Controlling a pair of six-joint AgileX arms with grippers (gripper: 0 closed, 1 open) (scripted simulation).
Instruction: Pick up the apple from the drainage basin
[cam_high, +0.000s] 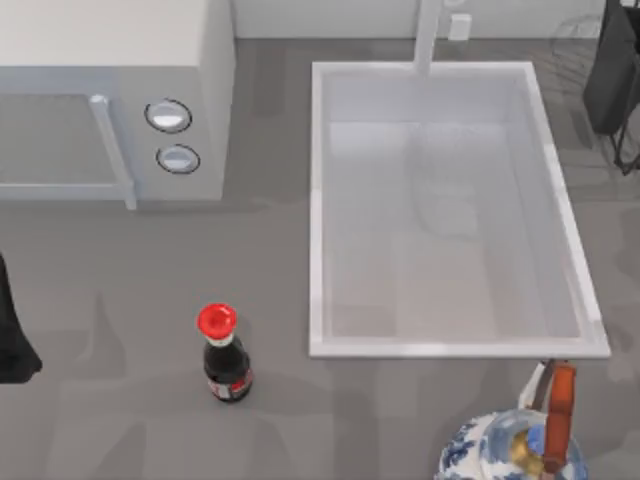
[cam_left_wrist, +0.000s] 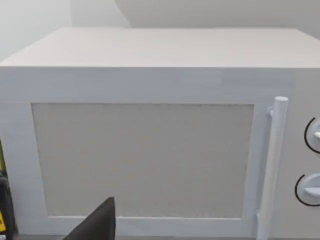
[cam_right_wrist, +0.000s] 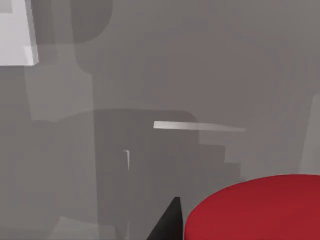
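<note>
right wrist view is showing the apple (cam_right_wrist: 257, 210) as a bright red rounded lump close under the camera. it is sitting against the dark inner tip of the right hand (cam_right_wrist: 175, 222), which is clenching on it. behind the apple the grey tabletop (cam_right_wrist: 200, 65) is lying well below, so the fruit is hanging in the air.

in the top view a dark object (cam_high: 615, 70) is showing at the far right edge, just beyond the basin's (cam_high: 318, 200) far right corner. the basin is sitting as a large white tub on the right half of the tabletop. its pale glossy walls are catching light, and a white faucet (cam_high: 428, 35) is rising at its far rim.

near the basin's front right corner a blue-and-white teapot (cam_high: 500, 450) with a brown handle is standing. well apart to the left, a dark bottle (cam_high: 226, 360) with a red cap is standing upright. farther back on the left a white microwave (cam_high: 110, 100) with two round knobs is facing the left wrist camera.

the left arm (cam_high: 12, 335) is idling at the left edge. whether the left hand (cam_left_wrist: 100, 225) is released or clenched i cannot tell.
</note>
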